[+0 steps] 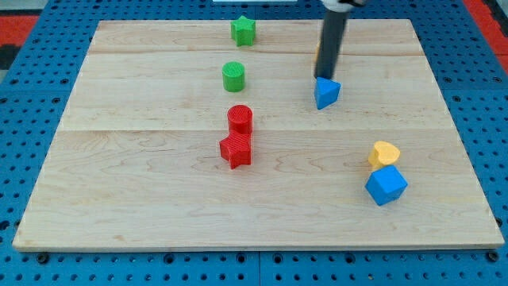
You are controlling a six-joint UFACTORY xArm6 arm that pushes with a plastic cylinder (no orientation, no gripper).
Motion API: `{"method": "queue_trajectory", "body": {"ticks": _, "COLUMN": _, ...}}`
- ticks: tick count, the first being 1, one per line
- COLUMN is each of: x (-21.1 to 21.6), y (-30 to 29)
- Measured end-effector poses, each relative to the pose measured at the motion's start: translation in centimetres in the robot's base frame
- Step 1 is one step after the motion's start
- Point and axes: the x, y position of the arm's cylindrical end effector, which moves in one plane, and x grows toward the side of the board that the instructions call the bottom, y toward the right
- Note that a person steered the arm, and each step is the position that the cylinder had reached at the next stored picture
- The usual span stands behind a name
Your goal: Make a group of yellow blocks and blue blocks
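Observation:
My tip (324, 78) rests right at the top edge of the blue triangular block (326, 93), in the upper right part of the board. A yellow block (317, 54) shows only as a sliver at the left side of the rod, just above the blue triangular block. Another yellow block (384, 152) sits at the lower right, touching the blue cube (386, 184) below it. That pair lies well below and to the right of my tip.
A green star (244, 30) sits near the view's top and a green cylinder (233, 76) below it. A red cylinder (240, 119) touches a red star (236, 149) near the board's middle. The wooden board (143, 183) lies on a blue pegboard.

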Motion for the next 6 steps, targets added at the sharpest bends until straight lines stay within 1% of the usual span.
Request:
{"method": "queue_trajectory", "body": {"ticks": 1, "x": 0.3, "y": -3.4}}
{"method": "queue_trajectory", "body": {"ticks": 2, "x": 1.5, "y": -0.4}}
{"method": "queue_trajectory", "body": {"ticks": 3, "x": 4.9, "y": -1.9}}
{"method": "queue_trajectory", "body": {"ticks": 4, "x": 7.0, "y": -0.3}}
{"method": "queue_trajectory", "body": {"ticks": 5, "x": 3.8, "y": 0.9}}
{"method": "queue_trajectory", "body": {"ticks": 6, "x": -1.0, "y": 0.0}}
